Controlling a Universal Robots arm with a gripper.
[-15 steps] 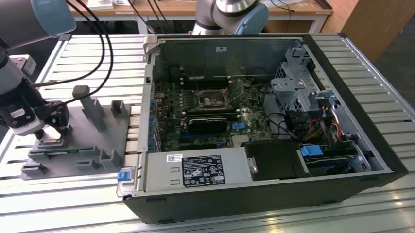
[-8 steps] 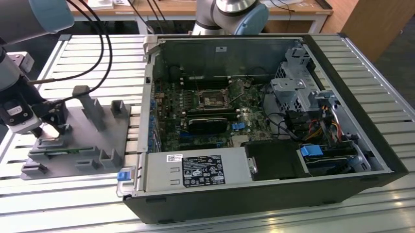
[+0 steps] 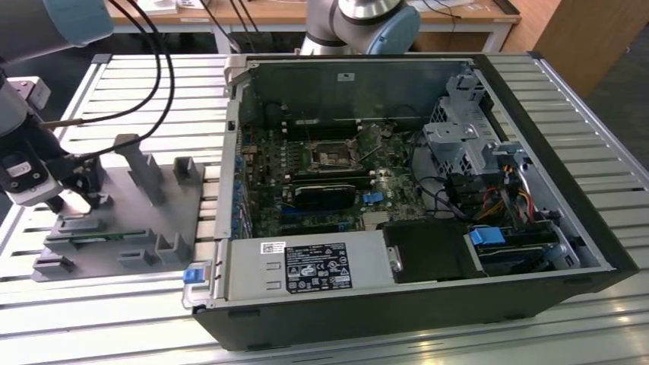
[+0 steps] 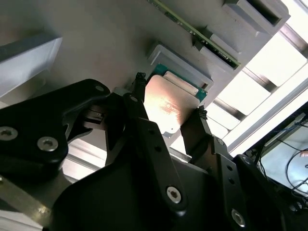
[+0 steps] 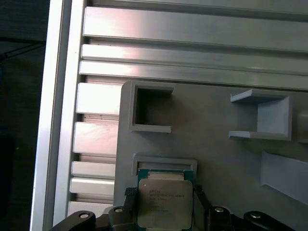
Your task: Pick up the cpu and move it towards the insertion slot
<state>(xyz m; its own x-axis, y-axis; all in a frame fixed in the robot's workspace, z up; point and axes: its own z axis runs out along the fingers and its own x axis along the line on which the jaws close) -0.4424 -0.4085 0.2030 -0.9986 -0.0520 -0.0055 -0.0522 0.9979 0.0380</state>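
Note:
The cpu (image 5: 165,204), a flat square chip with a silvery top and a green rim, sits between my gripper's two dark fingers in both wrist views, just off a small raised bracket of the grey fixture plate (image 5: 216,159). My gripper (image 4: 170,95) is shut on the cpu (image 4: 166,108), one finger against each side. In the exterior view my gripper (image 3: 76,199) hangs low over the fixture plate (image 3: 121,220) at the exterior view's left. The insertion slot (image 3: 332,157), a square socket with a shiny frame, lies on the motherboard inside the open computer case (image 3: 426,296).
Upright grey posts (image 3: 142,171) rise from the fixture plate near my gripper. A thin green memory stick (image 4: 192,29) rests in a holder beside the cpu. The case walls, a drive cage (image 3: 461,141) and cables surround the motherboard. Slatted aluminium table (image 3: 102,312) lies underneath.

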